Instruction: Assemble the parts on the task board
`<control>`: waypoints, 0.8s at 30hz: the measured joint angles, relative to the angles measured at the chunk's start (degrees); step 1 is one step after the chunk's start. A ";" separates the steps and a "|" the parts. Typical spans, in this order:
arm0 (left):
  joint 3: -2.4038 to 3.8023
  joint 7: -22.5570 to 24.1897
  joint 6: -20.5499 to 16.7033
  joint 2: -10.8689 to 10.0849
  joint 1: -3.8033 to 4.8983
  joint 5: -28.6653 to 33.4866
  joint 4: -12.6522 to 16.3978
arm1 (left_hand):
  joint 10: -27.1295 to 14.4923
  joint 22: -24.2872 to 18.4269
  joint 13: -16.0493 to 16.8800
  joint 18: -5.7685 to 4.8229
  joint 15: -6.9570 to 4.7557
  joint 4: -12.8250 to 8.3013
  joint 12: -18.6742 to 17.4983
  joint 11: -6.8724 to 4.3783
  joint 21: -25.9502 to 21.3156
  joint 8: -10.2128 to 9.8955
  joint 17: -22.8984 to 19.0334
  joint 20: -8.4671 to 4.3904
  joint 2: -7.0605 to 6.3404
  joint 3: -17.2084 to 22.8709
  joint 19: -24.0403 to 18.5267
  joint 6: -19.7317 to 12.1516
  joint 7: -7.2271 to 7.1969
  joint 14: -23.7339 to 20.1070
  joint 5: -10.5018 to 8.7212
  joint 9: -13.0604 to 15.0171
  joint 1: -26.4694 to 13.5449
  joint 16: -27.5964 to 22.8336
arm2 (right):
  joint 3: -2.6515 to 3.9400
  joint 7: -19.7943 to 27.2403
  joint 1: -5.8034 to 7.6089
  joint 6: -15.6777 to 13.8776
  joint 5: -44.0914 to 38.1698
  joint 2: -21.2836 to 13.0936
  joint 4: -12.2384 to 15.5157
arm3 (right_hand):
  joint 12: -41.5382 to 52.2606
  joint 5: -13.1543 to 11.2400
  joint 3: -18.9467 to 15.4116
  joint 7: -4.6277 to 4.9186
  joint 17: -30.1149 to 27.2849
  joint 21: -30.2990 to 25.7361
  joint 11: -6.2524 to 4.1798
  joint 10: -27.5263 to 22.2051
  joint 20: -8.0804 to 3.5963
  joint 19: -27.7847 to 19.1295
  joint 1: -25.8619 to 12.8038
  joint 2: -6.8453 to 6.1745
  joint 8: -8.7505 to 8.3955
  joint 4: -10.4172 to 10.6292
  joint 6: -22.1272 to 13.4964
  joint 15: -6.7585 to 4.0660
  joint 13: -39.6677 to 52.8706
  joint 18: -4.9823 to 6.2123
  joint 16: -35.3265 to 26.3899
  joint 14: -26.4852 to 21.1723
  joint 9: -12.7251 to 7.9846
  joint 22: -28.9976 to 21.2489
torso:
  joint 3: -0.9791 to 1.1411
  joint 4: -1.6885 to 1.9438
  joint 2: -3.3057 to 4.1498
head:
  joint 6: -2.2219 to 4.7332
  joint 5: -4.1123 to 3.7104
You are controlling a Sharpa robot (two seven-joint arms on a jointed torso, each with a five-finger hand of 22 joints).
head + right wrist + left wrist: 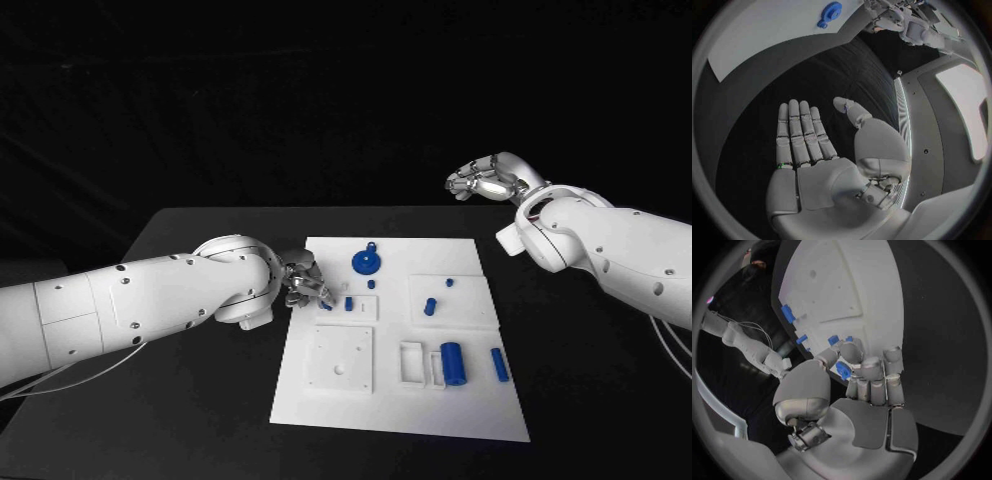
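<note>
The task board (pixel 397 400) looks like smooth matt white plastic; its blue parts (pixel 451 362) look slightly glossy. The table (pixel 173 420) is matt black. Both hands (pixel 811 150) show satin silver metal.

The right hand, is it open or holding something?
Open. The right hand shows a flat palm with straight fingers and nothing in it, raised beyond the table.

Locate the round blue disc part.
In the head view, the round blue disc lies on the task board near its far edge, just right of the left hand.
</note>
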 measured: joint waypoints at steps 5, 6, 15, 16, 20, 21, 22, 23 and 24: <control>0.04 0.00 0.29 0.02 0.02 -0.33 0.00 | -0.02 0.05 0.06 0.00 0.02 -0.11 0.28 -0.02 0.00 0.00 0.06 0.00 0.01 0.10 0.00 0.10 -0.10 0.02 0.00 0.13 0.01 0.00 | 0.00 0.00 0.00 0.01 0.00 -0.02 -0.01 | 0.00 0.23 0.00 0.00 -0.05 0.00 0.00 0.00 0.00 0.00 0.00 0.00 0.00 0.00 0.00 0.00 0.00 0.00 0.00 0.00 0.00 0.00 | -0.04 0.00 0.00 | -0.03 -0.05; 0.05 0.00 0.35 0.02 0.02 -0.40 0.00 | -0.06 0.05 0.06 0.00 0.05 -0.21 0.28 -0.05 0.00 0.00 0.06 0.00 0.01 0.21 0.00 0.10 -0.10 0.06 0.00 0.17 0.01 0.00 | 0.00 0.00 0.00 0.02 0.00 -0.02 -0.01 | 0.00 0.23 0.00 0.00 -0.05 0.00 0.00 0.00 0.00 0.00 0.00 0.00 0.00 0.00 0.00 0.00 0.00 0.00 0.00 0.00 0.00 0.00 | -0.04 0.00 0.01 | -0.04 -0.09; 0.08 0.00 0.75 0.02 0.05 -0.75 -0.04 | -0.15 0.11 0.05 0.00 -0.01 -0.26 0.28 -0.15 0.00 0.00 0.11 0.00 0.02 0.25 0.00 0.19 -0.19 0.18 0.30 0.18 0.02 0.00 | 0.00 0.00 -0.01 0.04 0.00 -0.03 -0.01 | 0.00 0.23 0.00 0.21 -0.05 0.00 0.00 0.00 0.00 0.00 0.00 0.00 0.00 0.00 -0.21 0.15 0.00 0.00 0.00 -0.15 -0.05 0.05 | -0.04 0.02 0.02 | -0.08 -0.09; 0.08 0.00 0.79 0.02 0.05 -0.78 -0.04 | -0.15 0.11 0.05 0.00 -0.01 -0.36 0.28 -0.15 0.00 0.00 0.11 0.00 0.02 0.35 0.00 0.19 -0.19 0.18 0.30 0.17 0.02 0.00 | 0.00 0.00 -0.01 0.04 0.00 -0.03 -0.01 | 0.00 0.23 0.00 0.21 -0.05 0.00 0.00 0.00 0.00 0.00 0.00 0.00 0.00 0.00 -0.21 0.15 0.00 0.00 0.00 -0.15 -0.05 0.04 | -0.03 0.02 0.02 | -0.08 -0.09; 0.10 -0.03 0.99 0.03 0.07 -0.86 -0.06 | -0.15 0.10 0.10 0.00 -0.02 -0.39 0.28 -0.15 0.00 0.22 0.10 0.00 0.02 0.36 0.00 0.20 -0.19 0.20 0.30 0.07 0.02 0.00 | 0.00 0.00 -0.02 0.05 0.00 -0.03 -0.01 | 0.00 0.23 0.00 0.21 -0.05 0.00 0.00 0.00 0.00 0.00 0.00 0.00 0.00 0.00 -0.21 0.15 0.00 0.00 0.00 -0.15 -0.05 0.05 | -0.03 0.02 0.02 | -0.09 -0.09; 0.10 -0.06 1.06 0.04 0.07 -0.88 -0.07 | -0.15 0.10 0.10 0.00 -0.02 -0.39 0.28 -0.15 0.00 0.23 0.10 0.00 0.02 0.36 0.00 0.20 -0.19 0.21 0.30 0.06 0.02 0.00 | 0.00 0.00 -0.02 0.05 0.00 -0.03 -0.01 | 0.00 0.23 0.00 0.21 -0.05 0.00 0.00 0.00 0.00 0.00 0.00 0.00 0.00 0.00 -0.21 0.15 0.00 0.00 0.00 -0.15 -0.05 0.04 | -0.02 0.01 0.02 | -0.10 -0.10; 0.11 -0.07 1.11 0.05 0.08 -0.89 -0.08 | -0.15 0.10 0.10 0.00 -0.02 -0.45 0.28 -0.15 0.00 0.23 0.10 0.00 0.02 0.30 0.00 0.20 -0.18 0.21 0.30 0.06 0.02 0.00 | 0.00 0.00 -0.02 0.05 0.00 -0.03 -0.01 | 0.00 0.23 0.00 0.21 -0.05 0.00 0.00 0.00 0.00 0.00 0.00 0.00 0.00 0.00 -0.21 0.15 0.00 0.00 0.00 -0.15 -0.04 0.04 | -0.02 0.01 0.02 | -0.10 -0.10; 0.11 -0.08 1.14 0.06 0.09 -0.90 -0.09 | -0.15 0.10 0.10 0.00 -0.02 -0.45 0.28 -0.15 0.00 0.23 0.10 0.00 0.02 0.30 0.00 0.20 -0.19 0.22 0.30 0.06 0.02 0.00 | 0.00 0.00 -0.02 0.05 0.00 -0.04 -0.01 | 0.00 0.23 0.00 0.21 -0.05 0.00 0.00 0.00 0.00 0.00 0.00 0.00 0.00 0.00 -0.21 0.15 0.00 0.00 0.00 -0.15 -0.05 0.04 | -0.02 0.01 0.02 | -0.10 -0.11; 0.11 -0.08 1.18 0.07 0.09 -0.91 -0.11 | -0.15 0.10 0.10 0.00 -0.02 -0.45 0.28 -0.14 0.00 0.23 0.10 0.00 0.02 0.30 0.00 0.20 -0.19 0.23 0.30 0.06 0.02 0.00 | 0.00 0.00 -0.02 0.05 0.00 -0.04 -0.01 | 0.00 0.23 0.00 0.21 -0.05 0.00 0.00 0.00 0.00 0.00 0.00 0.00 0.00 0.00 -0.21 0.15 0.00 0.00 0.00 -0.15 -0.04 0.04 | -0.02 0.01 0.02 | -0.11 -0.13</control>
